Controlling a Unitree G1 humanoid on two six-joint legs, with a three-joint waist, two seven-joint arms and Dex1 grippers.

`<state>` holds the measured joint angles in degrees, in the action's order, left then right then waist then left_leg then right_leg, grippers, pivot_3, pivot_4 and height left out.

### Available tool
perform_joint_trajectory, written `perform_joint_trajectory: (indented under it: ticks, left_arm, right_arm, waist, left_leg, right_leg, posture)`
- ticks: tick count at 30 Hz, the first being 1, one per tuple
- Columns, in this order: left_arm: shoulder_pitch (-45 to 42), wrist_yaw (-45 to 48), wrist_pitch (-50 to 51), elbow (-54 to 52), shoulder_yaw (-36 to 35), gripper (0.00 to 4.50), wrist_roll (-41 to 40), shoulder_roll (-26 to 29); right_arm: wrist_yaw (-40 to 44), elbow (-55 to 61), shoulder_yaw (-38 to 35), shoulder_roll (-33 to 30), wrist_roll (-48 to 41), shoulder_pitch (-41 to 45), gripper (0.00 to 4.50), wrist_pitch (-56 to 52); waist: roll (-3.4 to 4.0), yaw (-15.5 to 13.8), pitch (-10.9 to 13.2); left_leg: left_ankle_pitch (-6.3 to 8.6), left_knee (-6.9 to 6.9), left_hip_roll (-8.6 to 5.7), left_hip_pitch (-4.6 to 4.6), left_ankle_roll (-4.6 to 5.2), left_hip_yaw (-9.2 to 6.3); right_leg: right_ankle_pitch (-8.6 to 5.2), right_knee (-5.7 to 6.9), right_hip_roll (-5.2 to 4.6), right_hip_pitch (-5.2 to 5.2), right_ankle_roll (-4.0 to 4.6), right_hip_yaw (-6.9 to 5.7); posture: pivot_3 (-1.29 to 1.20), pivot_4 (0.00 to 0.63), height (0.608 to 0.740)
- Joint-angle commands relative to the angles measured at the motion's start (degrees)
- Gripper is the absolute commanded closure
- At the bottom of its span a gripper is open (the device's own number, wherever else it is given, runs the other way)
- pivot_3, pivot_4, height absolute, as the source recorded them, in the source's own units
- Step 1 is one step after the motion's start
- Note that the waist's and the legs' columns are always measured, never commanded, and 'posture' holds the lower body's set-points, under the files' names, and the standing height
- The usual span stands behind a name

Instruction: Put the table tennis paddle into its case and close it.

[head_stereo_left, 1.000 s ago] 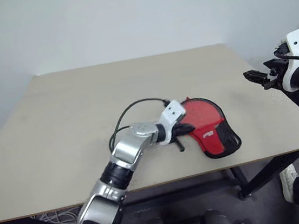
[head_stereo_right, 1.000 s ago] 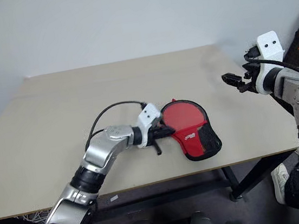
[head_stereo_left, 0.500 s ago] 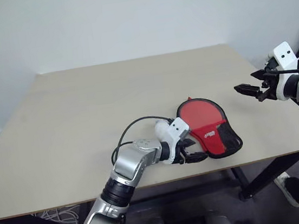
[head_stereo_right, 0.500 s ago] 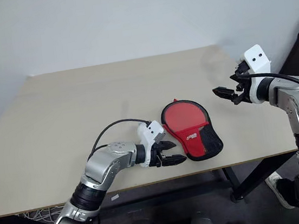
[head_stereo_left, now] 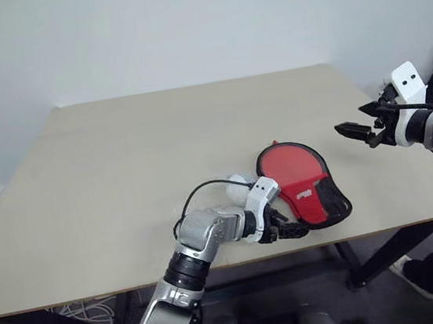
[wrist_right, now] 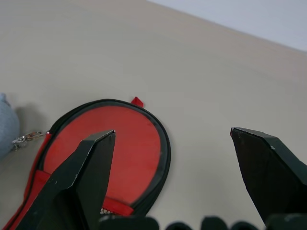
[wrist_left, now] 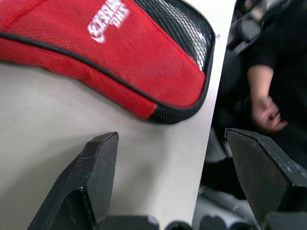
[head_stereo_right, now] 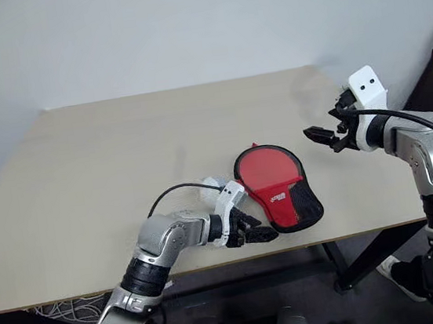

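A broad beige surface [head_stereo_left: 123, 173] is seen filling the middle of the left eye view, with a pale wall behind it along the top of the frame.

The case [head_stereo_left: 302, 183] is found lying flat on the surface at the lower right of centre, near the front edge. Its round red end is turned toward the far side, and its narrow black mesh end is turned toward the lower right, close to the edge. A small white logo is shown on the red fabric, and a black rim is seen running around the outline. The table tennis paddle itself cannot be made out apart from the case.

The left gripper [head_stereo_left: 288, 228] is seen at the lower centre of the frame, low over the surface, just beside the near edge of the case. Its two black fingers are spread wide and nothing is held between them; in the left wrist view the case is seen just beyond the fingertips, apart from them.

The right gripper [head_stereo_left: 349, 131] is seen at the right edge of the frame, raised above the surface and well apart from the case, pointed toward the picture's left. Its fingers are likewise spread wide and empty.

A person's hand [wrist_left: 264, 115] is shown past the surface's edge in the left wrist view.
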<state>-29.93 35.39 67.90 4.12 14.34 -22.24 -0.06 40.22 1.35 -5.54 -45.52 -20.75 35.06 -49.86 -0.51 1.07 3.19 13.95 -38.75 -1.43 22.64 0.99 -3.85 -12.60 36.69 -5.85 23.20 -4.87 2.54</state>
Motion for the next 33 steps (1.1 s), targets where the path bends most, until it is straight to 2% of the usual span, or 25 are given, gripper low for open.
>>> perform_joint_trajectory:
  ticks: [1,12,23,27,33]
  left_arm:
    - [-1.72,-1.81,0.87,2.74,-2.07,0.75,-1.65,-2.88]
    - [-6.17,-8.28,0.68,14.08,-10.24,0.75,-2.56,-11.12]
    - [-9.23,-22.39,3.21,22.35,-19.39,0.75,-6.45,-12.90]
    - [-9.37,-26.40,5.79,23.92,-20.76,1.69,-8.02,-12.49]
    - [-9.04,-30.10,7.53,24.78,-21.12,4.01,-9.38,-12.72]
  right_arm:
    - [-1.24,3.34,-2.06,0.49,-0.90,0.21,0.33,-0.52]
    - [-3.22,5.69,-2.09,2.15,-1.95,-0.08,0.33,-2.40]
    - [-3.48,5.41,-1.96,2.24,-2.24,-0.27,0.33,-2.10]
    - [-3.43,5.44,-1.88,2.28,-2.37,0.28,0.33,-2.28]
    - [-3.52,6.47,-1.70,2.63,-2.84,0.62,0.33,-2.91]
  waist:
    - [-0.01,-0.06,0.00]
    - [-0.03,-0.98,-0.02]
    - [-0.27,-0.44,-0.20]
    - [-0.42,0.53,-0.29]
    - [-0.38,1.05,-0.35]
  left_leg:
    - [0.00,0.00,-0.01,0.00,0.00,0.00]
    - [0.00,-0.04,-0.02,-0.02,0.00,0.01]
    - [0.01,-0.02,0.09,-0.24,-0.01,-0.01]
    - [0.03,0.22,0.13,-0.90,-0.06,-0.02]
    - [0.04,0.45,0.13,-1.06,-0.07,-0.02]
  right_leg:
    - [0.00,0.00,-0.01,0.00,0.00,-0.01]
    - [0.00,-0.01,-0.01,-0.04,0.00,-0.01]
    - [0.00,0.00,0.06,-0.23,0.01,-0.07]
    - [-0.03,-0.09,0.06,-0.76,0.02,-0.13]
    - [-0.09,-0.13,0.05,-0.83,0.05,-0.11]
  posture:
    - [0.00,0.000,0.698]
    - [0.00,0.000,0.698]
    - [0.00,0.000,0.698]
    - [0.00,0.000,0.698]
    - [0.00,0.000,0.698]
